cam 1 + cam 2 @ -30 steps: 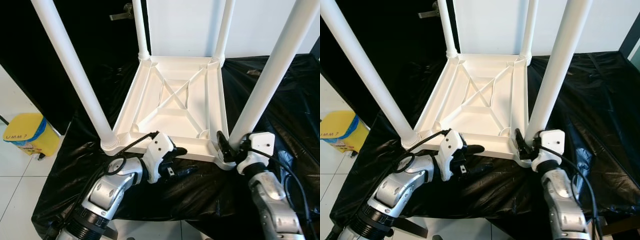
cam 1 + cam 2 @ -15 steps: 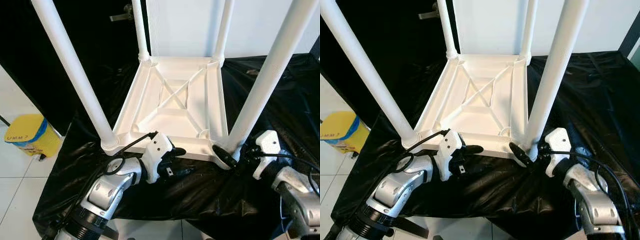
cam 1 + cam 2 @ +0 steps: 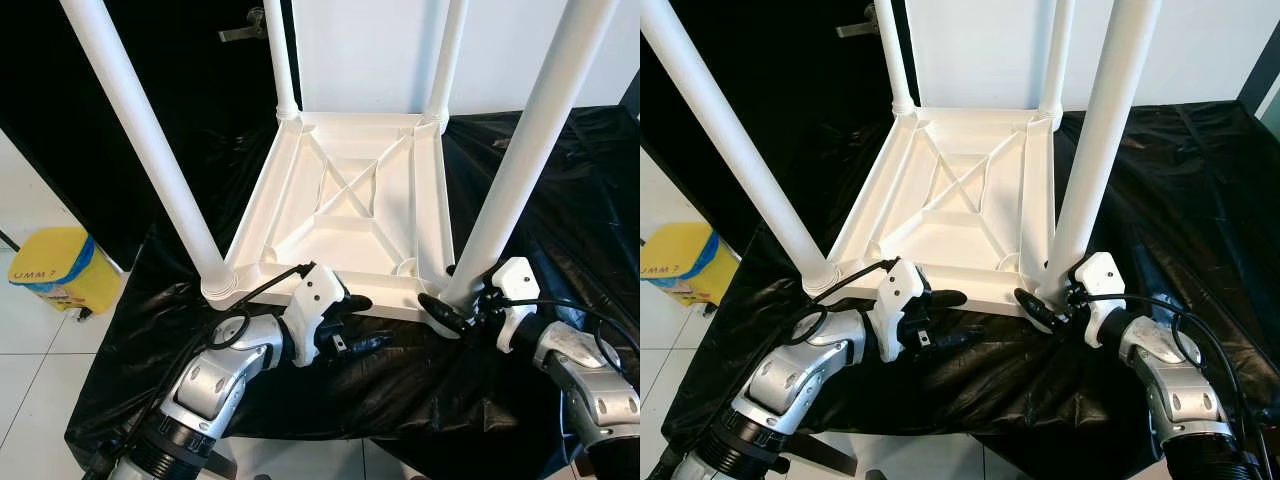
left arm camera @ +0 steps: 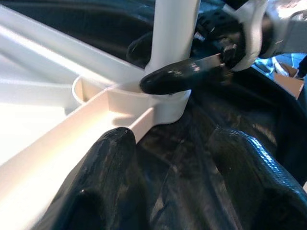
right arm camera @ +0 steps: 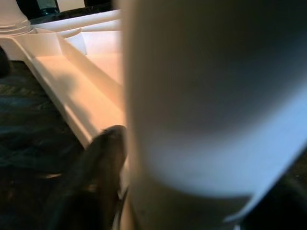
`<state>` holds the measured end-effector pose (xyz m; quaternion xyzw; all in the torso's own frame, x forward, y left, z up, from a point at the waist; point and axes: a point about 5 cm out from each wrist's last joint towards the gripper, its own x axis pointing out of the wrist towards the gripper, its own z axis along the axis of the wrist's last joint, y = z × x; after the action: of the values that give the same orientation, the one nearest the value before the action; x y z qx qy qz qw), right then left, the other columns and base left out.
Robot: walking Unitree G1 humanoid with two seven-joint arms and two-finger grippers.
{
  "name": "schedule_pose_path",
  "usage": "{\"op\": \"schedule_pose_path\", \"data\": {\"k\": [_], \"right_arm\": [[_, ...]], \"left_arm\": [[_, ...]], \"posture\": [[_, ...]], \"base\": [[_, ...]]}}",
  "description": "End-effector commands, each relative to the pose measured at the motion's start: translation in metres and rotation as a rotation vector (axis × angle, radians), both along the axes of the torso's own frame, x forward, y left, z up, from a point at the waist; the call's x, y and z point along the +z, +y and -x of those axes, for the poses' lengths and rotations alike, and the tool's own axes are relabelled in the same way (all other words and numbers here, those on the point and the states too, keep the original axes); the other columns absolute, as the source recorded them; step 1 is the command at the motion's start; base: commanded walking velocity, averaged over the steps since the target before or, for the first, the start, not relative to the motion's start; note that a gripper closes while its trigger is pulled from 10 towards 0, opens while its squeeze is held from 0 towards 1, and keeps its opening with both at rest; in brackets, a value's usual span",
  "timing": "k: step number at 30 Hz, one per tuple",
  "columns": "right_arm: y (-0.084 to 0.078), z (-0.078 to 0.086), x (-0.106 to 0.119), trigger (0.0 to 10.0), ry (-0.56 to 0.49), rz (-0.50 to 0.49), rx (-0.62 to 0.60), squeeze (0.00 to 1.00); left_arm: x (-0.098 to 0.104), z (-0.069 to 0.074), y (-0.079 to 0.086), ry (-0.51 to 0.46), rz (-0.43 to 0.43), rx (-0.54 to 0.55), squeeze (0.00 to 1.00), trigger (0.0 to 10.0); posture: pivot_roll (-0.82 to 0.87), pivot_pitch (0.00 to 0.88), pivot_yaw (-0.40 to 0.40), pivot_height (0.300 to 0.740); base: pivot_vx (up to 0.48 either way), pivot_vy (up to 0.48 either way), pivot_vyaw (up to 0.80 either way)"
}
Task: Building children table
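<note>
Right jaws clasp near leg (image 3: 520,165) base | table (image 3: 350,205) inverted, legs upward

a yellow bin (image 3: 55,268) with a blue band stands on the white tiled floor (image 3: 25,360), beside the black sheet (image 3: 420,380).

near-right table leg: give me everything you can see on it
The near-right leg is a white, smooth round tube, plastic by the look, leaning slightly and running out of the top of the picture. Its foot sits in the round corner socket of the upturned white tabletop, which lies on black sheeting. The right pincer grips it just above the socket, one black finger across its near side. The left pincer is at the tabletop's near edge, apart from the leg.
</note>
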<state>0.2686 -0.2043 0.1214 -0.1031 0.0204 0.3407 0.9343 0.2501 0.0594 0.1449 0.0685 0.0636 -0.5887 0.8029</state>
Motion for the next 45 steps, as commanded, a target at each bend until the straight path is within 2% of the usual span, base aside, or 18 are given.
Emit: {"op": "schedule_pose_path", "data": {"k": [1, 10, 11, 15, 18, 24, 25, 28, 30, 33, 36, 39, 45], "right_arm": [[0.005, 0.001, -0.005, 0.0, 0.010, 0.009, 0.018, 0.00], [0.009, 0.005, -0.011, 0.0, 0.000, -0.018, -0.038, 0.00], [0.009, 0.005, -0.011, 10.0, -0.011, -0.034, -0.065, 0.00], [0.012, 0.007, -0.009, 10.0, -0.049, -0.073, -0.147, 0.00], [0.015, 0.010, -0.009, 10.0, -0.067, -0.086, -0.254, 0.00], [0.013, 0.012, -0.010, 10.0, -0.068, -0.083, -0.332, 0.00], [0.011, 0.013, -0.011, 10.0, -0.065, -0.091, -0.406, 0.00], [0.011, 0.013, -0.011, 10.0, -0.065, -0.091, -0.406, 0.00], [0.013, 0.018, -0.014, 10.0, -0.062, -0.113, -0.549, 0.00], [0.016, 0.019, -0.016, 10.0, -0.059, -0.128, -0.619, 0.00], [0.022, 0.021, -0.022, 10.0, -0.046, -0.139, -0.811, 0.00], [0.025, 0.022, -0.022, 10.0, -0.049, -0.137, -0.873, 0.00], [0.032, 0.023, -0.020, 10.0, -0.050, -0.140, -0.896, 0.00]], "left_arm": [[-0.002, 0.001, 0.004, 0.013, -0.010, 0.011, 0.00, 10.0], [-0.003, 0.003, 0.004, 0.017, -0.009, 0.014, 0.00, 10.0], [-0.004, 0.003, 0.003, 0.017, -0.009, 0.014, 0.00, 10.0], [-0.004, 0.003, 0.003, 0.018, -0.009, 0.014, 0.00, 10.0], [-0.004, 0.003, 0.004, 0.019, -0.010, 0.015, 0.00, 10.0], [-0.004, 0.003, 0.004, 0.019, -0.009, 0.016, 0.00, 10.0], [-0.004, 0.004, 0.003, 0.020, -0.008, 0.015, 0.00, 10.0], [-0.004, 0.004, 0.003, 0.020, -0.008, 0.015, 0.00, 10.0], [-0.005, 0.004, 0.002, 0.024, -0.004, 0.014, 0.00, 10.0], [-0.005, 0.003, 0.002, 0.023, -0.002, 0.015, 0.00, 10.0], [-0.002, 0.000, 0.002, 0.017, 0.009, 0.033, 0.00, 10.0], [-0.002, 0.000, 0.002, 0.016, 0.010, 0.038, 0.00, 10.0], [-0.003, 0.002, 0.003, 0.020, 0.008, 0.042, 0.00, 10.0]], "posture": [[-0.15, 0.041, 0.046, 0.740], [-0.15, 0.035, 0.039, 0.740], [-0.16, 0.031, 0.037, 0.740], [-0.16, 0.030, 0.037, 0.740], [-0.16, 0.032, 0.035, 0.740], [-0.16, 0.034, 0.036, 0.740], [-0.17, 0.041, 0.034, 0.740], [-0.17, 0.041, 0.034, 0.740], [-0.18, 0.046, 0.033, 0.740], [-0.17, 0.047, 0.031, 0.740], [-0.17, 0.060, 0.026, 0.740], [-0.16, 0.062, 0.025, 0.740], [-0.16, 0.064, 0.025, 0.740]], "base": [[0.000, 0.000, 0.00], [0.000, 0.000, 0.00], [0.000, 0.000, 0.00], [0.000, 0.000, 0.00], [0.000, 0.000, 0.00], [0.000, 0.000, 0.00], [0.000, 0.000, 0.00], [0.000, 0.000, 0.00], [0.000, 0.000, 0.00], [0.000, 0.000, 0.00], [0.000, 0.000, 0.00], [0.000, 0.000, 0.00], [0.000, 0.000, 0.00]]}}
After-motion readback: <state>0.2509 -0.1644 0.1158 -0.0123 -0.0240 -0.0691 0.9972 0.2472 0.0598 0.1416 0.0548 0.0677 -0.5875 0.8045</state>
